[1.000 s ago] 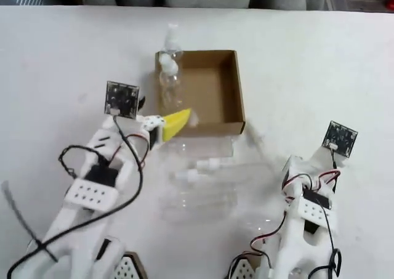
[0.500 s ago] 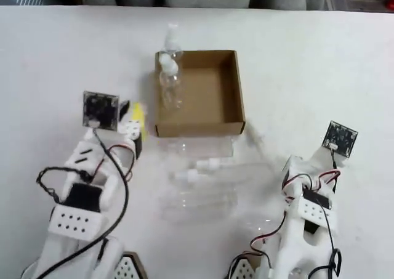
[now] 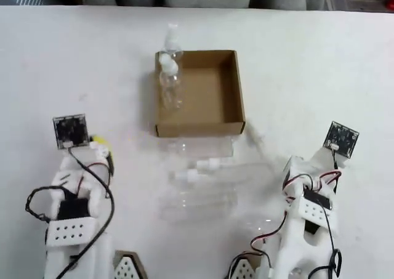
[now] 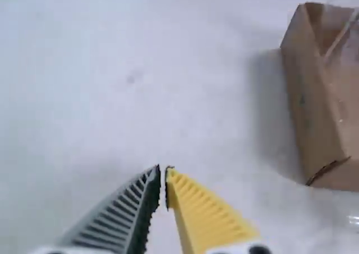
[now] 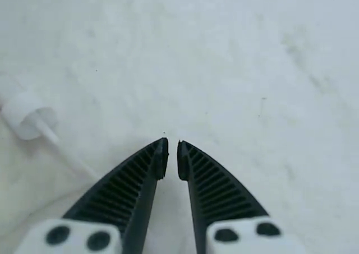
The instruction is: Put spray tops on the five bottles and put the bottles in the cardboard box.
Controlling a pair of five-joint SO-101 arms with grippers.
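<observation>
The cardboard box [image 3: 212, 91] stands open at mid-table. Clear bottles with white spray tops [image 3: 170, 76] lie along its left inner wall, one top poking past the far rim. Several clear bottles [image 3: 206, 183] lie on the table just in front of the box, two loose white spray tops [image 3: 209, 164] among them. A loose spray top [image 5: 25, 116] with its tube lies near my right gripper [image 5: 170, 148], which is shut on nothing. My left gripper [image 4: 163, 174], grey and yellow, is shut and empty, left of the box [image 4: 320, 97], low over bare table.
My left arm [image 3: 74, 186] sits at the front left and my right arm [image 3: 311, 199] at the front right. The loose spray top [image 3: 253, 138] near my right gripper lies by the box's front right corner. Open white table surrounds the box.
My left arm has drawn back from the box's front left corner, leftward and toward the table's front edge, and its yellow finger has shut. The right arm has not moved.
</observation>
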